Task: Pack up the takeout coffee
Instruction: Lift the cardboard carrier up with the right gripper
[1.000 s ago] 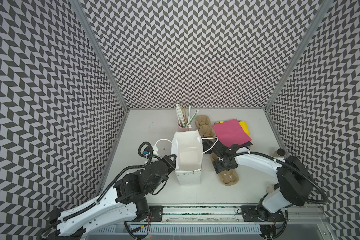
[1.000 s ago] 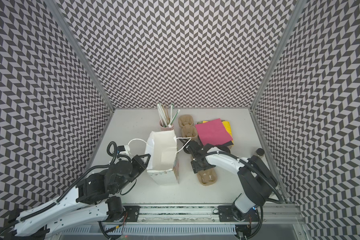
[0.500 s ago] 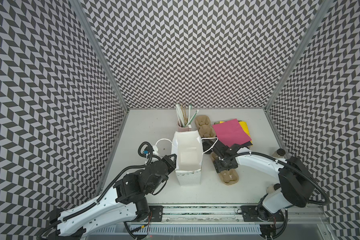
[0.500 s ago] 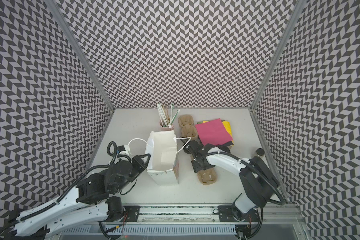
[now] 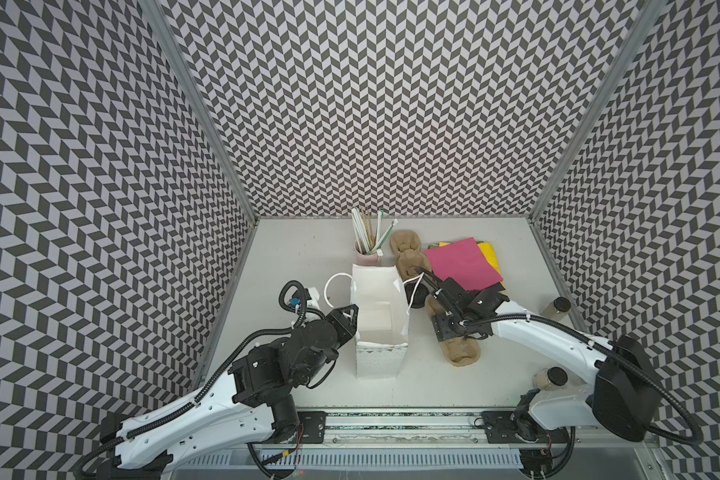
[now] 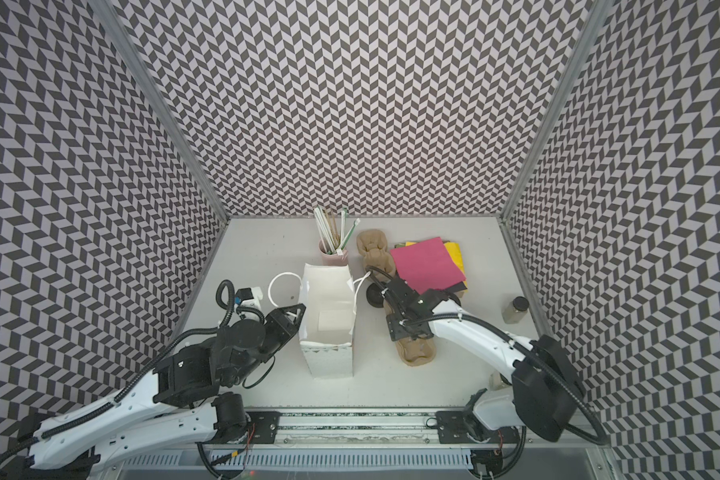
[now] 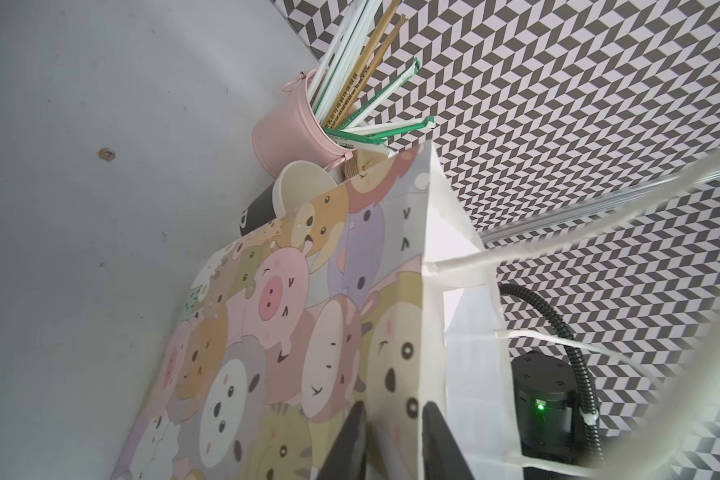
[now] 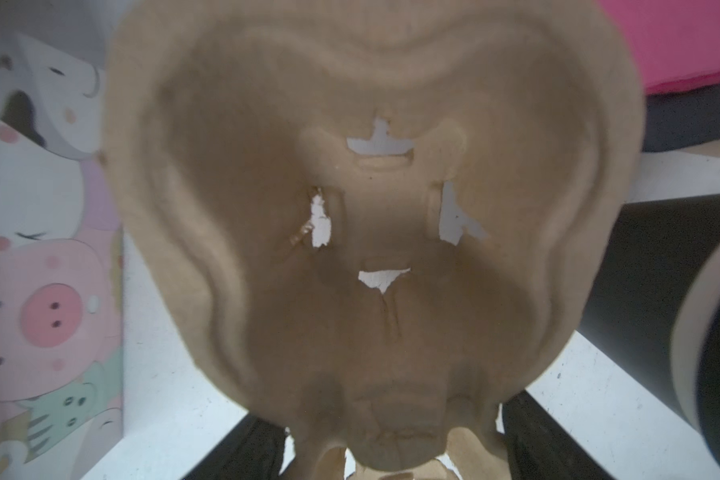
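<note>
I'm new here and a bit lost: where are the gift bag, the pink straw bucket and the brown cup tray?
gift bag [image 5: 375, 301], in a top view, white inside wall.
pink straw bucket [image 7: 287, 135], left wrist view, pink side.
brown cup tray [image 5: 462, 354], in a top view, near end.

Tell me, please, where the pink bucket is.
In both top views, the pink bucket stands just behind the paper bag, left of a brown cup tray.
</note>
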Motion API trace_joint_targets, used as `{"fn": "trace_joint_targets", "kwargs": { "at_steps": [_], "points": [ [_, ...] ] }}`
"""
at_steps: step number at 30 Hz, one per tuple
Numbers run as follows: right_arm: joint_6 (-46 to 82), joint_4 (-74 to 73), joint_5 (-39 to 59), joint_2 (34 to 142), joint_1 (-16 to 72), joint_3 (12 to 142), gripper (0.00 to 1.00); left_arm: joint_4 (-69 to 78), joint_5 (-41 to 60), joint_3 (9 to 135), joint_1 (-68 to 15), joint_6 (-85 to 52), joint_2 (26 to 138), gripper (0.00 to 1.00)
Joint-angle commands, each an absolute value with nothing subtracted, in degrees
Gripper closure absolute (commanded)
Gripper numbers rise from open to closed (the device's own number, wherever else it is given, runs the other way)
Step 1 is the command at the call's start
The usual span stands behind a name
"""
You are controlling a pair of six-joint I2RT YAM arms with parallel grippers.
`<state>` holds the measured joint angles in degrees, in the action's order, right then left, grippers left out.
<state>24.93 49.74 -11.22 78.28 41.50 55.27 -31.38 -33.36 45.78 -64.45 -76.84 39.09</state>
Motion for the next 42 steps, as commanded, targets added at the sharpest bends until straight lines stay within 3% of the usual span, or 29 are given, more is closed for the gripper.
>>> {"fn": "trace_joint_targets", "kwargs": {
  "at_steps": [1, 17, 34, 42],
  "points": [
    [26.8, 51.6, -13.5, 74.8, 41.4, 57.2, 0.22, -28.1, -34.5, 48.4, -65.1, -74.6, 39.7, 0.68],
    [27.6, 58.7, -18.1, 66.6, 41.2, 66.6, 0.22, -22.2, -37.5, 52.1, -65.7, -62.2, 37.3, 0.51],
    [24.7, 63.6, -16.1, 63.4, 41.3, 80.6, 0.22, -27.6, -40.3, 62.3, -65.4, -45.0, 42.7, 0.46],
    [23.8, 66.1, -12.5, 64.5, 41.3, 89.4, 0.23, -38.7, -42.8, 67.2, -64.8, -40.1, 44.7, 0.46]
  ]
}}
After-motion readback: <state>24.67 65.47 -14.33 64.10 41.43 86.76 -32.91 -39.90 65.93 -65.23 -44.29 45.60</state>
